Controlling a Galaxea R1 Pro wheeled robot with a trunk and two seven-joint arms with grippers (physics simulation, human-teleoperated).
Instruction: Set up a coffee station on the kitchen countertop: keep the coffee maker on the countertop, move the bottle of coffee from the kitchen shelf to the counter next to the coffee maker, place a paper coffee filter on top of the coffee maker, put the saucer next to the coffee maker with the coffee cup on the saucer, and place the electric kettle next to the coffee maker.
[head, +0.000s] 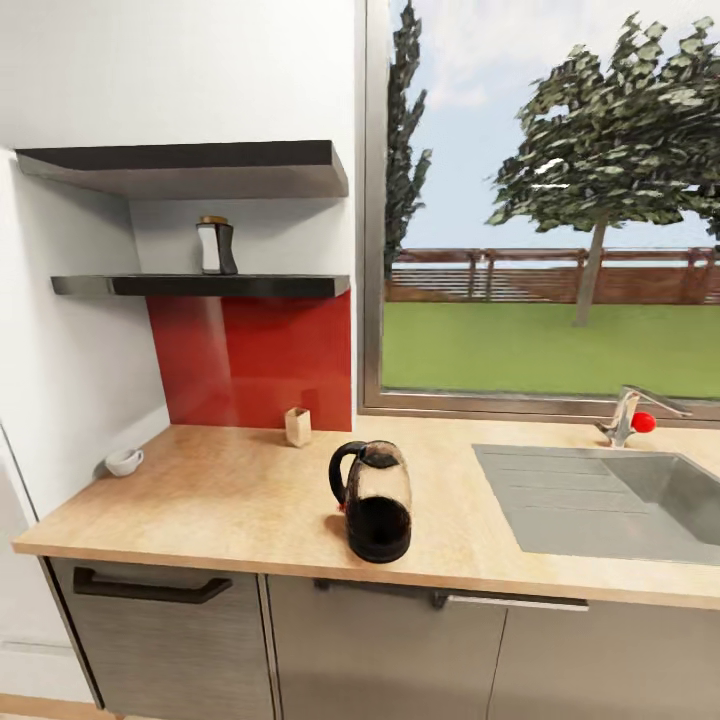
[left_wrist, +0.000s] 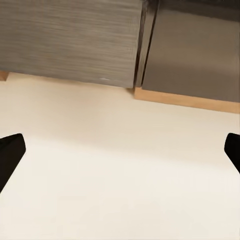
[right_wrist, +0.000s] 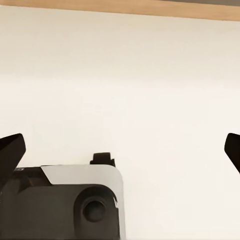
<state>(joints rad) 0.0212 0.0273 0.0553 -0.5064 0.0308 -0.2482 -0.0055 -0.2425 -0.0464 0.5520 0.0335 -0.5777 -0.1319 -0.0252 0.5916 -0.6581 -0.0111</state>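
Note:
The electric kettle (head: 372, 500), clear glass with a dark lower half and a black handle, stands near the front of the kitchen countertop (head: 230, 500). The bottle of coffee (head: 216, 246) sits on the lower black shelf (head: 200, 285). A small white coffee cup (head: 124, 461) rests at the counter's far left by the wall. A small pale object (head: 297, 426), seemingly the paper coffee filter, stands against the red backsplash. The coffee maker and saucer are out of view. My left gripper (left_wrist: 120, 155) is open over the floor before the cabinet fronts. My right gripper (right_wrist: 120, 152) is open over the floor.
A grey steel sink (head: 610, 500) with a tap (head: 625, 415) is inset at the counter's right, under a large window. An upper black shelf (head: 190, 165) hangs above the lower one. Grey cabinets (head: 380, 650) sit below the worktop. Part of my base (right_wrist: 70, 205) shows under the right gripper.

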